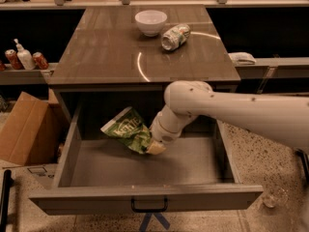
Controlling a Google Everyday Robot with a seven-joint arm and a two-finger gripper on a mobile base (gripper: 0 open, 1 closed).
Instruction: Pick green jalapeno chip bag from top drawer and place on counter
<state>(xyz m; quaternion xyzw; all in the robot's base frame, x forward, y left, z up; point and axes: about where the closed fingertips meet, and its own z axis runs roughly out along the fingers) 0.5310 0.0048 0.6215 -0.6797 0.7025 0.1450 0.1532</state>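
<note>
Your gripper [155, 147]: inside top drawer [145, 199], pinching one green jalapeno chip bag [126, 129]
Counter [106, 57]: one bowl [150, 22], one can [175, 36]

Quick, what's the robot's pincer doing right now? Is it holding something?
The pincer: closed on a corner of the green jalapeno chip bag, inside the top drawer.

The cream gripper [155, 148], inside the grey top drawer [145, 199], clasps the green jalapeno chip bag [126, 129], white-lettered; the counter [111, 57] is grey-brown, faintly streaked; the bowl [150, 21] white.
</note>
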